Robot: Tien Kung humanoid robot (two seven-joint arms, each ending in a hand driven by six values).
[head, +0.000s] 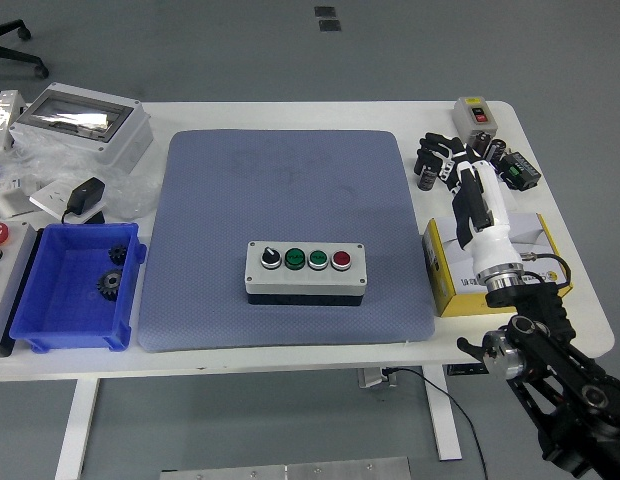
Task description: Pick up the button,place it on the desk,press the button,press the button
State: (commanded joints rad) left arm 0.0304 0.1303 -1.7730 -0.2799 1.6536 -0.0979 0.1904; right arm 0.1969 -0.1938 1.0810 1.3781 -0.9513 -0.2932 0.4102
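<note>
A grey button box lies flat on the blue mat, a little in front of the mat's middle. Its top carries a black knob, two green buttons and a red button in a row. My right hand hovers over the table's right side, beyond the mat's right edge and well behind and to the right of the box. Its fingers are spread and hold nothing. The white forearm runs back over a yellow box. My left arm is out of view.
A yellow and white box sits under my right forearm. Small black parts and a grey switch box lie at the back right. A blue bin with gears, an adapter and a grey enclosure are on the left.
</note>
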